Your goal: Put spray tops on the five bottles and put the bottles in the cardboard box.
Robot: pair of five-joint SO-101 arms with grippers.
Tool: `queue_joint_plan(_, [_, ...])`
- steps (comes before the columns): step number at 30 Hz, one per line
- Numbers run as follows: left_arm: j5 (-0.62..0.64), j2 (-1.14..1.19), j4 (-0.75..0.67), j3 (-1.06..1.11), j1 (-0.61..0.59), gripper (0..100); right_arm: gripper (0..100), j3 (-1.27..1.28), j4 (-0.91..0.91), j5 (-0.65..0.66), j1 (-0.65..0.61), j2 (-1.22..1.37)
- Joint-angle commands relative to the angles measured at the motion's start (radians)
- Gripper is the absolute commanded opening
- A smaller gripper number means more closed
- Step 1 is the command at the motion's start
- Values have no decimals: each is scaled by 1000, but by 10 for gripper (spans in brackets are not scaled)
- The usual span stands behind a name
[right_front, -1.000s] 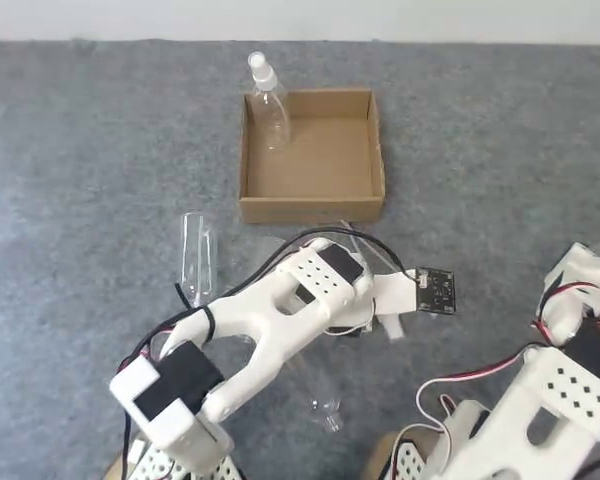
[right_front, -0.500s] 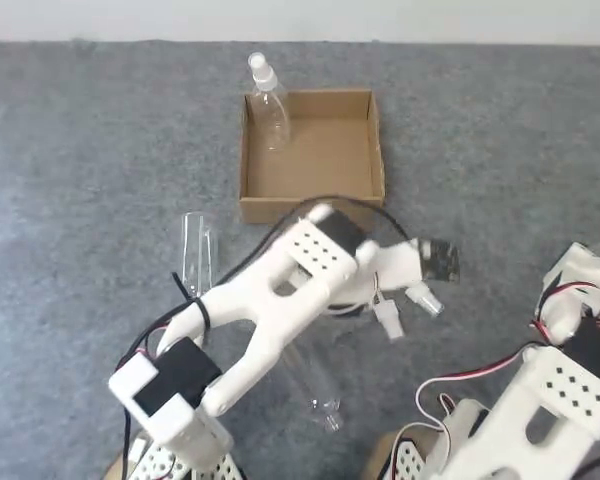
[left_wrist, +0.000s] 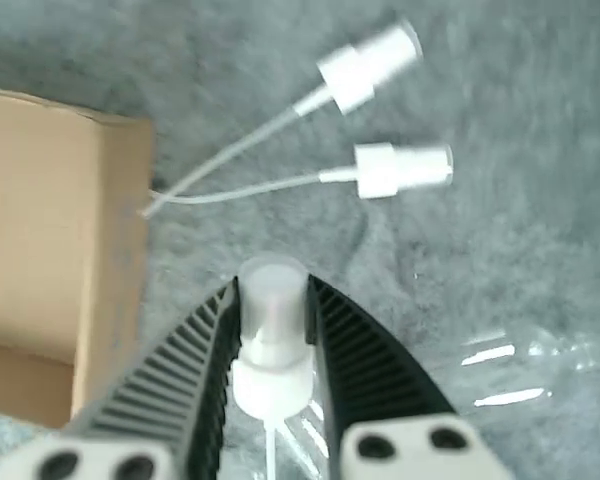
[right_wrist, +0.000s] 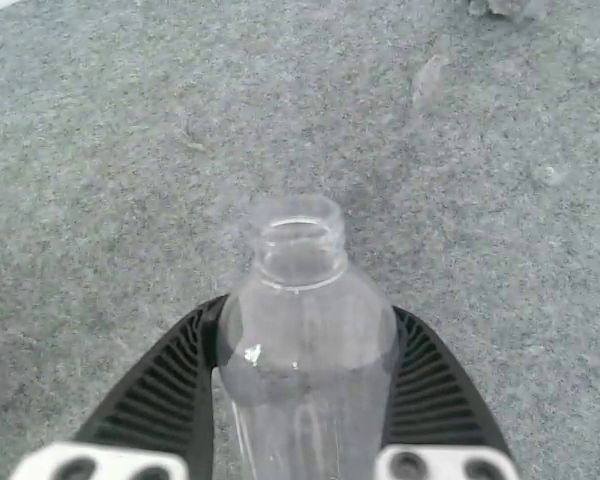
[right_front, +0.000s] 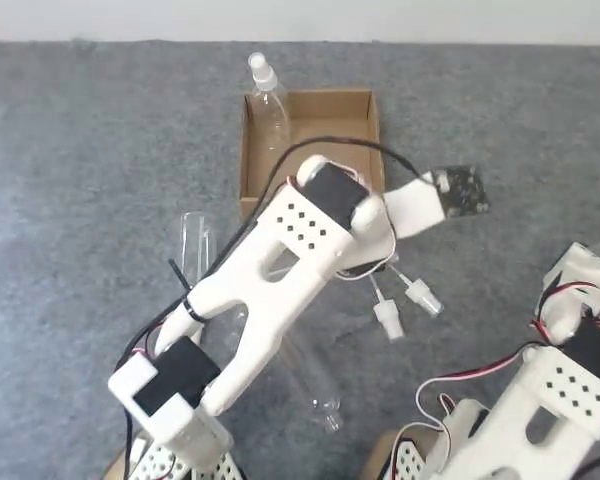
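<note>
Capping step, by the look of it: pinching a spray top (left_wrist: 269, 375) in the left claw (left_wrist: 270, 290) beside the cardboard box (right_front: 330, 120), clasping an uncapped bottle (right_wrist: 305, 380) in the right claw (right_wrist: 307, 312); next, likely lining tube over neck and pressing down.

The grey table cover (right_front: 90, 150) looks like matt, fuzzy felt or short carpet, rough all over. The brown cardboard box (right_front: 245, 175) is dull plain paperboard with raw cut edges. The clear plastic bottle (right_wrist: 305, 350) is smooth and glossy, catching small highlights. The white plastic spray top (left_wrist: 270, 340) has a soft satin sheen. The left gripper (left_wrist: 272, 290) has matt black ribbed fingers (left_wrist: 180, 380). The white robot arm (right_front: 280, 270) is smooth hard plastic, slightly shiny.
</note>
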Motion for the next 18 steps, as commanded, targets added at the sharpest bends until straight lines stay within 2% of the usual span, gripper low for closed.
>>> queue_joint_plan(1, [75,-25,64,-174,-6,13,80,-17,-19,0,7,-33])
queue_joint_plan(9, [203,-49,91,-318,-6,13,80,-17,-13,0,-79,-33])
queue_joint_plan(18, [275,-299,87,-323,-8,13,80,-15,-12,0,-188,-33])
